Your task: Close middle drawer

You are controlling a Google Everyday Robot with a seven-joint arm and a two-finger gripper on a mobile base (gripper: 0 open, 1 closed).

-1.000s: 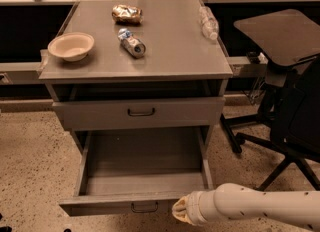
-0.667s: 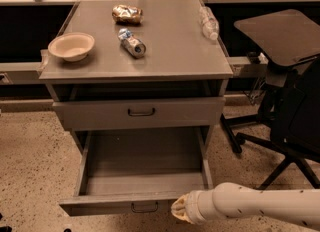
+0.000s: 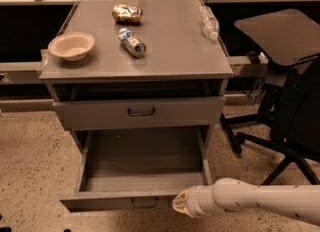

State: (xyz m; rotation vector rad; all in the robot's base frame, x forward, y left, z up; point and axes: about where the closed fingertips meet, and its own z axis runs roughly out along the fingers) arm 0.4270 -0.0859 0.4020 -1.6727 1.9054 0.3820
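Observation:
The middle drawer (image 3: 142, 163) is pulled far out of the grey cabinet, low in the camera view. Its flat grey inside holds nothing. Its low, narrow front panel (image 3: 115, 202) carries a small dark loop handle (image 3: 144, 204) at the centre. My gripper (image 3: 181, 204) is at the end of the white arm that reaches in from the lower right. It is at the right part of the front panel, just right of the handle. I cannot tell whether it touches the panel.
Above is a taller-fronted shut drawer (image 3: 140, 112). The cabinet top (image 3: 175, 51) holds a bowl (image 3: 71, 45), a can (image 3: 132, 42), a crumpled bag (image 3: 127, 13) and a plastic bottle (image 3: 208, 22). A black office chair (image 3: 285, 91) stands close on the right. The floor is speckled.
The arm's end has edged slightly left and down along the drawer front. The drawer stands slightly further in than before.

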